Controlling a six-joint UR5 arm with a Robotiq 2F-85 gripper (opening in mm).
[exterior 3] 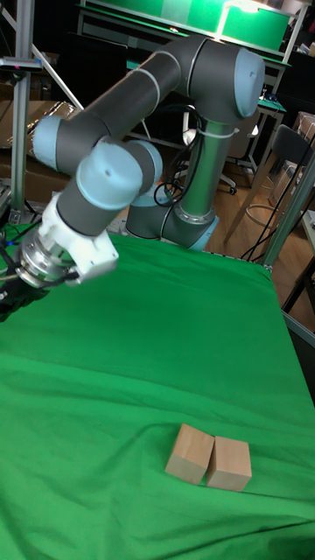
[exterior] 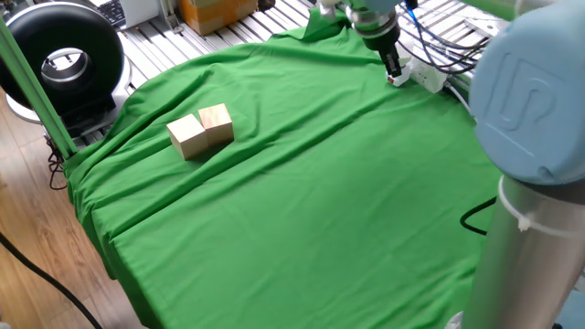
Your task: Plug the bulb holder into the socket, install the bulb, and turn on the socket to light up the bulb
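Gripper [exterior: 398, 73] down at far edge of table, right at end of the socket [exterior: 430, 78]; fingers look closed together, with nothing to be seen in them. Risk as I judge it: tip nudges strip or snags the cables [exterior: 439, 46] behind, shifting the outlets. Socket reads as white bar, partly hidden by arm. Bulb and holder not visible. Wooden blocks [exterior: 201, 130] touching on green cloth [exterior: 302, 201].

green-clothed table [exterior: 302, 210], two touching wooden blocks [exterior: 201, 131], socket [exterior: 428, 76]
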